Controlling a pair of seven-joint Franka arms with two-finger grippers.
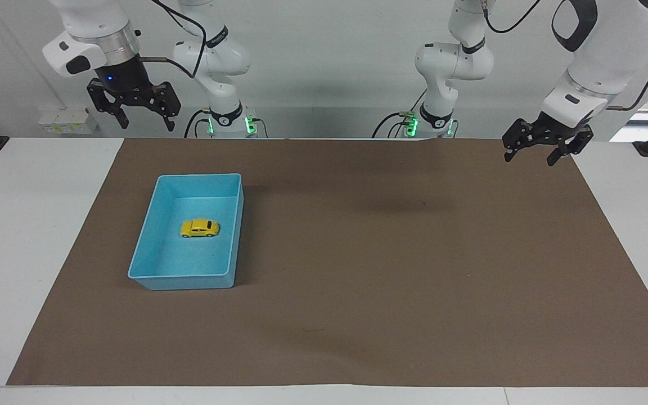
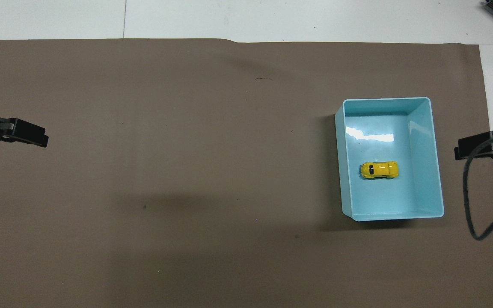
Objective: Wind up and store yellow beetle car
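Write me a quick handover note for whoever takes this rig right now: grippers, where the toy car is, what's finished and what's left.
Left gripper: open, empty, raised over the mat's edge at the left arm's end of the table; that arm waits.
Right gripper: open, empty, raised over the mat's edge at the right arm's end, clear of the tray.
Yellow car: on its wheels inside the blue tray, roughly in the middle, touching no wall. The tray sits on the brown mat toward the right arm's end.
Done: the car is in the tray. Whether it was wound up cannot be told from here.
Left: apparently nothing but parking the arms.
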